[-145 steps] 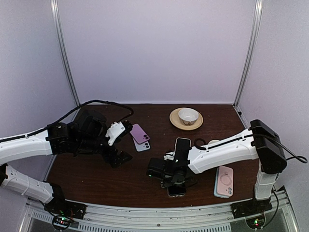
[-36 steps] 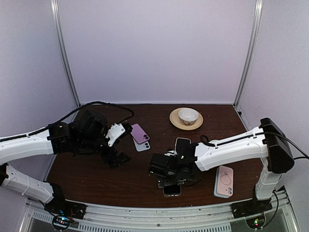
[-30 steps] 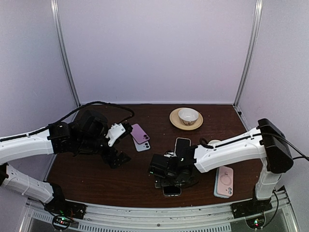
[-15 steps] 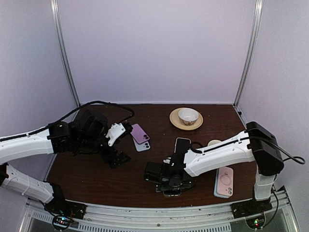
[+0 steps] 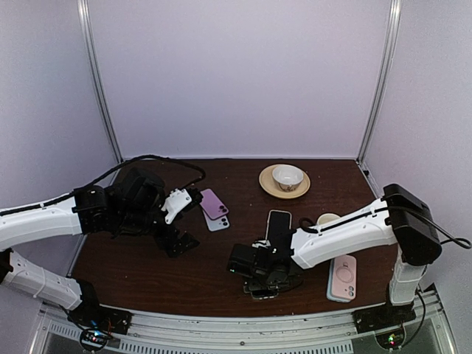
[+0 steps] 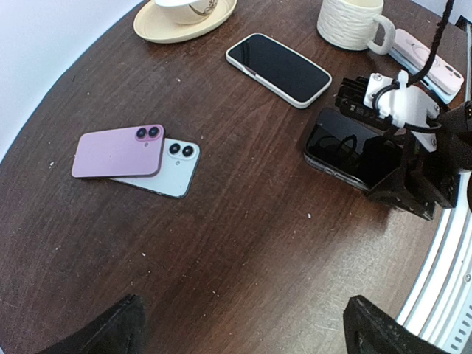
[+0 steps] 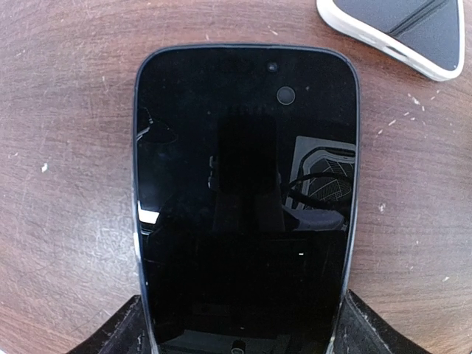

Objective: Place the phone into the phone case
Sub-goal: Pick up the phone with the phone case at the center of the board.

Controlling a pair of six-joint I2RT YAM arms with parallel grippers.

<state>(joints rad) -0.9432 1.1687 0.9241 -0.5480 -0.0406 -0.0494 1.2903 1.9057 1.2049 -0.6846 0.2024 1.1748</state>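
A black phone [image 7: 243,199] lies screen up on the brown table, near the front edge in the top view [image 5: 259,293]. My right gripper [image 7: 240,332] is low over it, one finger against each long side at its near end, shut on it. It also shows in the left wrist view [image 6: 346,147] under the right gripper [image 6: 413,188]. The white-rimmed phone lies just beyond it, its corner in the right wrist view [image 7: 398,29]. My left gripper [image 6: 247,332] is open and empty above bare table at the left [image 5: 181,240].
A purple phone [image 6: 118,151] overlaps a pale blue one [image 6: 173,158] left of centre. A saucer with a bowl [image 5: 284,179] stands at the back. A white mug [image 6: 350,22] stands beside a pink phone case [image 5: 342,275] at the right.
My right gripper dipped left over the black phone, then came back slightly right, staying low on it. The left arm has barely moved.
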